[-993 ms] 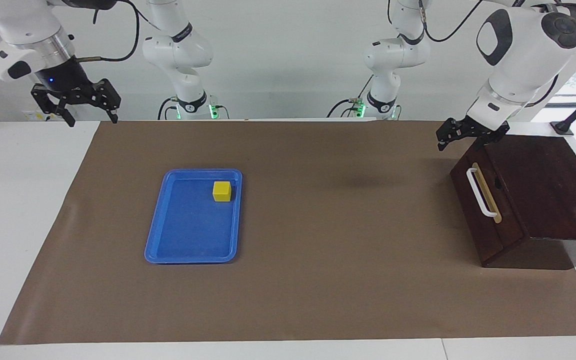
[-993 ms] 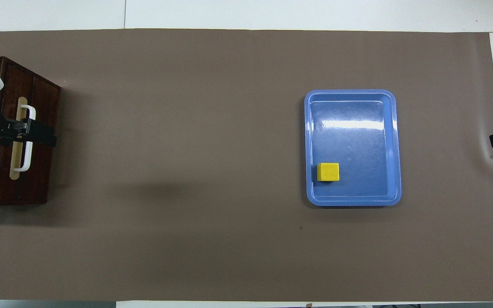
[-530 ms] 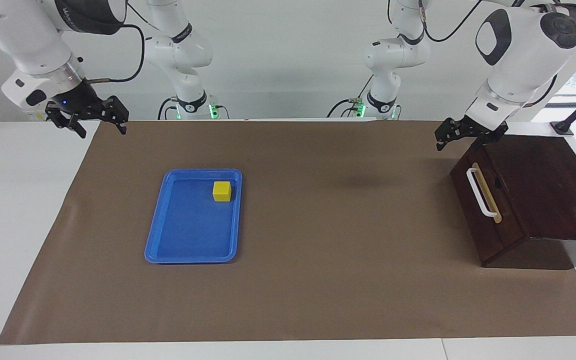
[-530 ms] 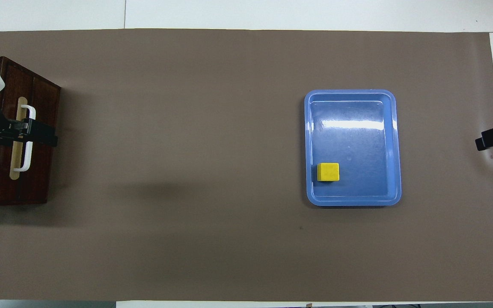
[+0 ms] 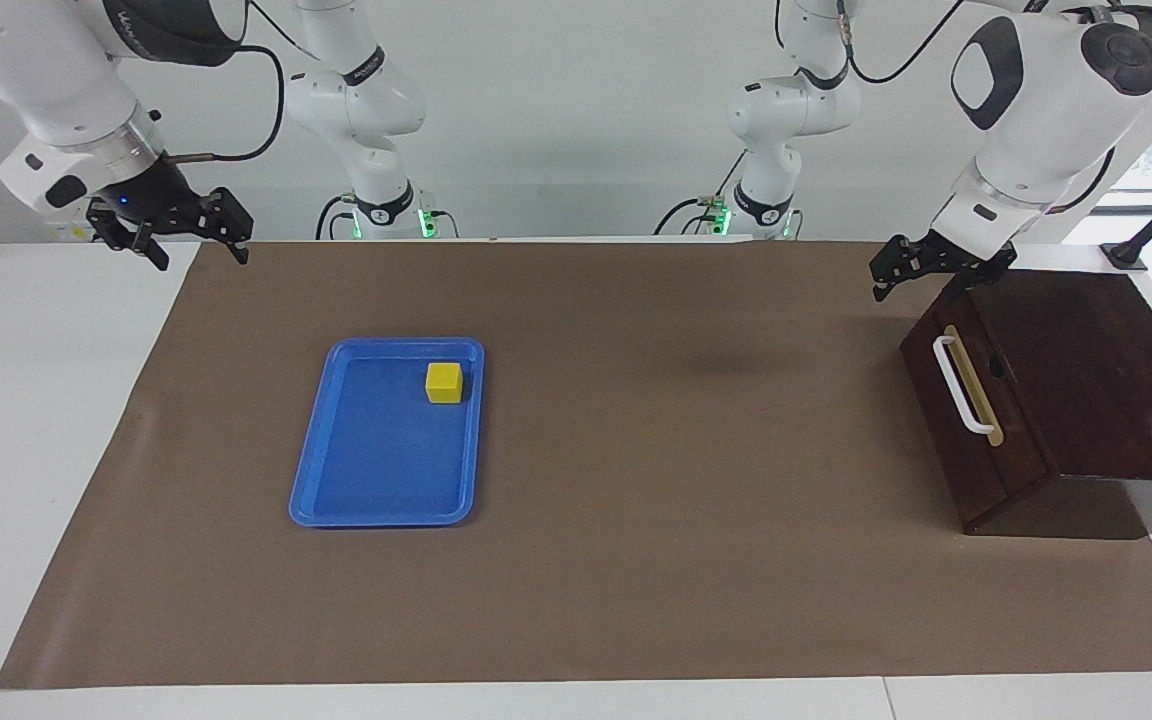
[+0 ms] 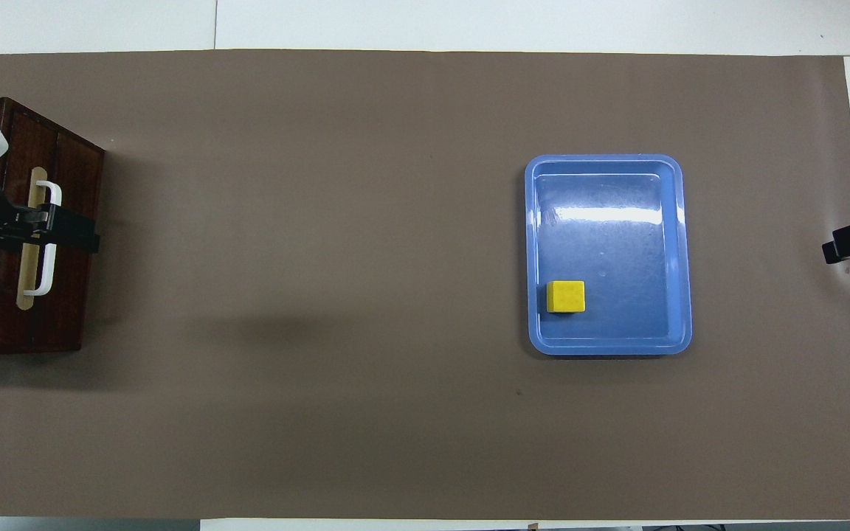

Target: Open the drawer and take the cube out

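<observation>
The cube (image 5: pixel 443 382) sits in the tray (image 5: pixel 336 480), well apart from my left end effector (image 5: pixel 904 272), spread and empty above the shut drawer (image 5: pixel 966 420); my right end effector (image 5: pixel 198 245) hangs spread, empty.

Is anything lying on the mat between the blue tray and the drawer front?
Nothing: between the blue tray and the drawer only bare brown mat shows, plainly in the overhead view, with a faint shadow on it.

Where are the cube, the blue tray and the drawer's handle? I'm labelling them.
cube (image 5: pixel 443 382): facing view, its front face.
blue tray (image 5: pixel 376 470): facing view, bare floor.
handle (image 5: pixel 958 385): facing view, mid-bar.
</observation>
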Controlling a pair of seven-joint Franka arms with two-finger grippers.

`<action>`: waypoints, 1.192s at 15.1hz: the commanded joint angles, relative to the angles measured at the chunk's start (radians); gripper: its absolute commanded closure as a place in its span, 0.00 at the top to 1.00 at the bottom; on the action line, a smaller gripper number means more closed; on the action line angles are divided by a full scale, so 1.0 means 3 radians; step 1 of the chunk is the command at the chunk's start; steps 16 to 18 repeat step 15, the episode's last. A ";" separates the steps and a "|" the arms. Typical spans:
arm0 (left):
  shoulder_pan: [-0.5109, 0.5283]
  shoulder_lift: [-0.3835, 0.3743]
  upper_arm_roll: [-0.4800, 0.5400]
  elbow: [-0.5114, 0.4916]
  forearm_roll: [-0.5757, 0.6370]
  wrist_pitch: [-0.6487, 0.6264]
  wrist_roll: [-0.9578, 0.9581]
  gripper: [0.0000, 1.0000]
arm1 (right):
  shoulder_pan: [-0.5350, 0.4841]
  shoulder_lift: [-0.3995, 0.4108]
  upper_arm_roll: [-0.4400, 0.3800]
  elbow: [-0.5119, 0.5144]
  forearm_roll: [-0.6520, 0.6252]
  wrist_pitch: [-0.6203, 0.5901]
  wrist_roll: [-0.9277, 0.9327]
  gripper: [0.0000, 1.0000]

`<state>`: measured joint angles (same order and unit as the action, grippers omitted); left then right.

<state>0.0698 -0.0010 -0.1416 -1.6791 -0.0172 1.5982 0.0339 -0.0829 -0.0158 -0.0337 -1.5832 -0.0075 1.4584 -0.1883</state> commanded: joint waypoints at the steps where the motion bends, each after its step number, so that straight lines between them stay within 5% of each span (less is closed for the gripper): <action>1: 0.0002 -0.0037 0.0037 0.0039 -0.0045 -0.0040 -0.0037 1.00 | -0.0026 -0.0238 0.0056 -0.0234 -0.0108 0.0006 0.0080 1.00; 18: 0.0013 -0.0037 0.0042 0.0039 -0.0045 -0.0040 -0.0037 1.00 | -0.0015 -0.0218 0.0061 -0.0204 -0.0236 0.0037 0.0055 1.00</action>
